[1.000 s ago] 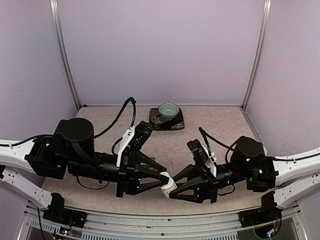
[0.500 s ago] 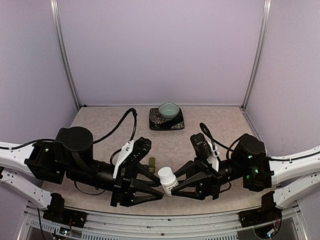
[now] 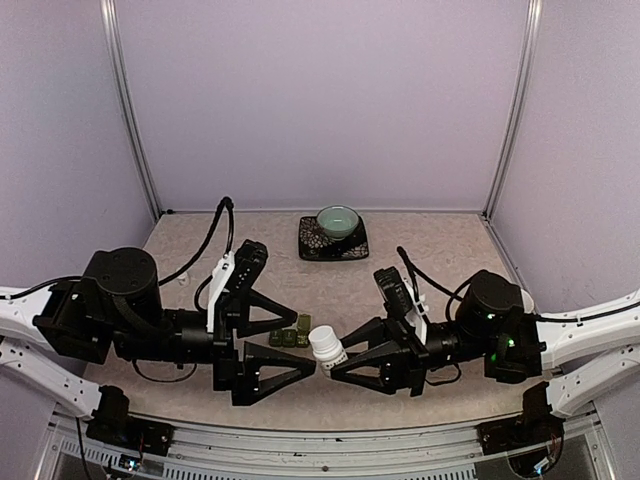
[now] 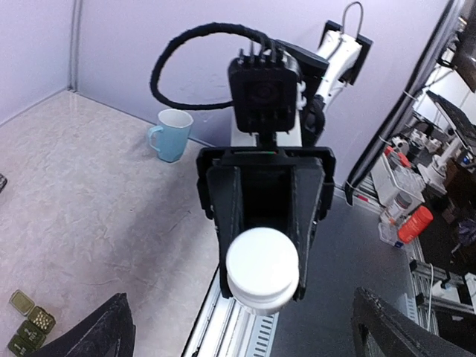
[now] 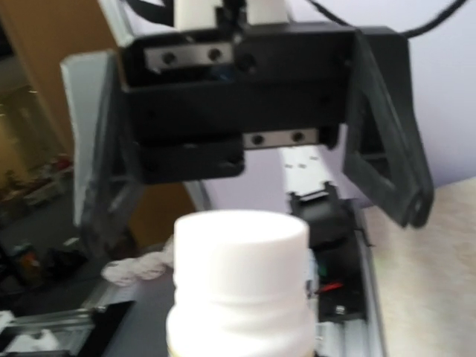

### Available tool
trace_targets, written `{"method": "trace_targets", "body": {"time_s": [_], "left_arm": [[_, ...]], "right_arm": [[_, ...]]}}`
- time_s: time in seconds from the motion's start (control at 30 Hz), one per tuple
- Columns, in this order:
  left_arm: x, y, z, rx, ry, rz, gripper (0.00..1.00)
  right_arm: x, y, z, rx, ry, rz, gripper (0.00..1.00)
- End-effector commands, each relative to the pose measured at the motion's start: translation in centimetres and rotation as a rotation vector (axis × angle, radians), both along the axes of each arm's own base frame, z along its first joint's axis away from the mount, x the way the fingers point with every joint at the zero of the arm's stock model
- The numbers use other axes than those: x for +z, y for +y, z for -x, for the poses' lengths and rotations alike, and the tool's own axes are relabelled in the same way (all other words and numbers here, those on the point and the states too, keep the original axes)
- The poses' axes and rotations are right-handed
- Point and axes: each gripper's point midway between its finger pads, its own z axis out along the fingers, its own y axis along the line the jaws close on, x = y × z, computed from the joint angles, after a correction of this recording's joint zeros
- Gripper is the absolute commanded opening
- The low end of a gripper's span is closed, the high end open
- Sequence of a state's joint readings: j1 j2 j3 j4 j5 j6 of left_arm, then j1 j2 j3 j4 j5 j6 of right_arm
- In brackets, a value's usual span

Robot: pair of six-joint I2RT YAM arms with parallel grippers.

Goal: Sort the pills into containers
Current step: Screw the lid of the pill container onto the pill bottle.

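Containers [image 3: 289, 337], a dark green strip of three small joined square compartments, lie on the tabletop [image 3: 440, 250] near its front edge, between the two arms. In the top external view they sit just behind the gap separating the two end effectors. The left wrist view catches them at its lower left corner [image 4: 31, 329], too small to tell how the lids stand. The right end effector [image 3: 338, 358] is clamped on a white pill bottle [image 3: 326, 346], its black fingers pressing both sides of the body. The cap is on and points toward the left arm; in the left wrist view that round cap [image 4: 262, 269] faces the camera squarely. The left end effector [image 3: 305, 345] is spread wide and grips nothing. Its two fingers stand apart on either side of the space in front of the bottle, without touching it. From the right wrist view the bottle [image 5: 239, 279] fills the foreground, blurred, with the gaping left end effector beyond it. A pale blue mug [image 4: 171, 134] stands on the tabletop behind the right arm. A teal bowl [image 3: 338, 220] rests on a dark patterned mat [image 3: 312, 240] at the back, well apart from the containers.
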State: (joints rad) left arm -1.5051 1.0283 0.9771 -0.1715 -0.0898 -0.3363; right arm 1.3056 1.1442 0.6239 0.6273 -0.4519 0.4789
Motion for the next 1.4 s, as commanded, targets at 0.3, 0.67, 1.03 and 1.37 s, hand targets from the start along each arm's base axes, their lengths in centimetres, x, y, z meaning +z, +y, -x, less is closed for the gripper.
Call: {"method": "trace_targets", "body": {"time_s": [0.3, 0.67, 1.03, 1.37], "left_arm": [[1.1, -2.7, -4.9, 0.235, 0.078, 0.009, 0.99], [0.6, -2.6, -5.4, 0.23, 0.105, 0.014, 0.99], [-0.1, -1.7, -5.7, 0.249, 0.106, -0.007, 0.99], [-0.1, -0.2, -6.4, 0.278, 0.12, 0.001, 0.99]], "right_arm": [[0.2, 0.5, -2.0, -0.111, -0.08, 0.011, 0.25], [1.0, 0.0, -1.9, -0.114, -0.088, -0.012, 0.25], [1.8, -0.3, -1.9, -0.12, -0.097, -0.031, 0.25], [2.1, -0.8, -1.7, -0.121, -0.092, -0.041, 0.25]]}}
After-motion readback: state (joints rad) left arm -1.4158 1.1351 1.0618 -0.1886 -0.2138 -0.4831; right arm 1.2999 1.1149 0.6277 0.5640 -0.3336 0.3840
